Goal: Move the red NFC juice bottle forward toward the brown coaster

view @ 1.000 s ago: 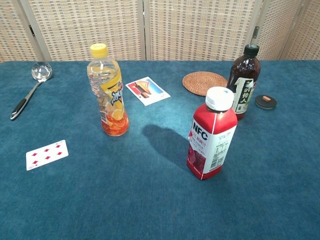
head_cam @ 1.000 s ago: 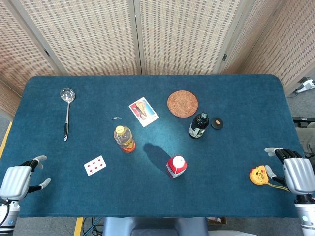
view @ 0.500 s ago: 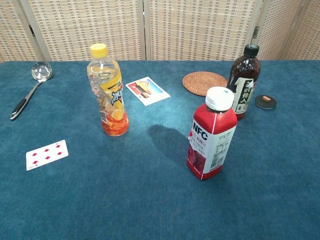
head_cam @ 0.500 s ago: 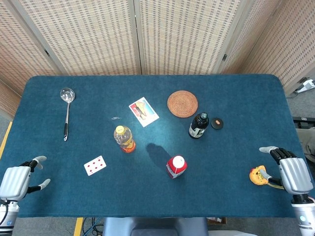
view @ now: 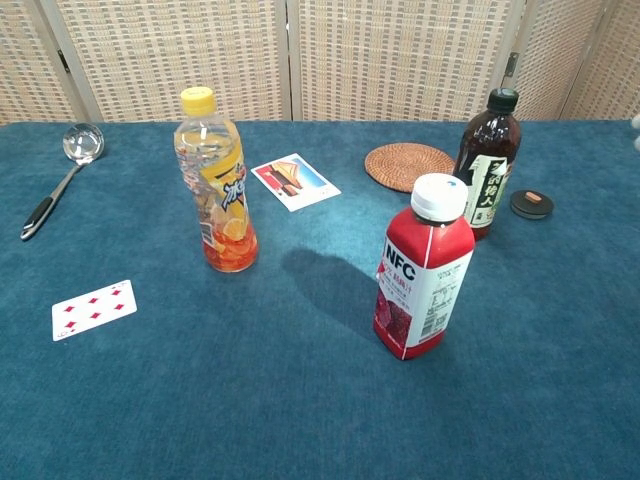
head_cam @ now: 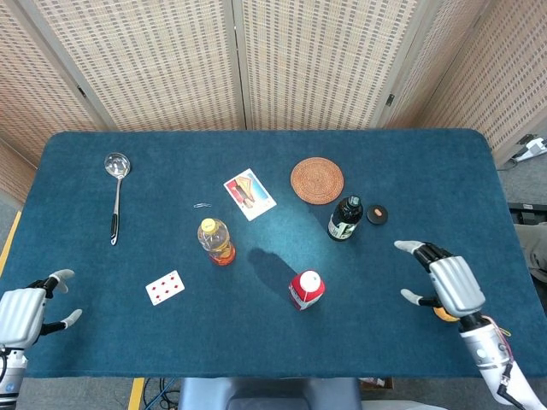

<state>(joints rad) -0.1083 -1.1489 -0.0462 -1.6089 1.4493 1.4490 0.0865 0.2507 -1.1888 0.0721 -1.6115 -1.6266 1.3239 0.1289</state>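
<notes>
The red NFC juice bottle (head_cam: 306,289) (view: 422,280) stands upright with a white cap near the table's front middle. The round brown woven coaster (head_cam: 317,180) (view: 408,165) lies farther back, beyond it. My right hand (head_cam: 449,283) hovers to the right of the bottle, well apart from it, fingers spread and empty. A sliver of one fingertip (view: 635,120) shows at the right edge of the chest view. My left hand (head_cam: 21,313) sits at the front left corner, fingers apart, holding nothing.
A dark bottle (head_cam: 345,218) stands between the juice bottle and the coaster, a small black lid (head_cam: 377,213) beside it. An orange drink bottle (head_cam: 216,241), two cards (head_cam: 249,194) (head_cam: 165,287), a paperclip (head_cam: 202,206) and a ladle (head_cam: 115,192) lie to the left. A yellow toy (head_cam: 444,311) peeks from under my right hand.
My right hand has moved from the front right edge left and forward toward the juice bottle, passing over the yellow toy. The left hand drifted slightly toward the table edge.
</notes>
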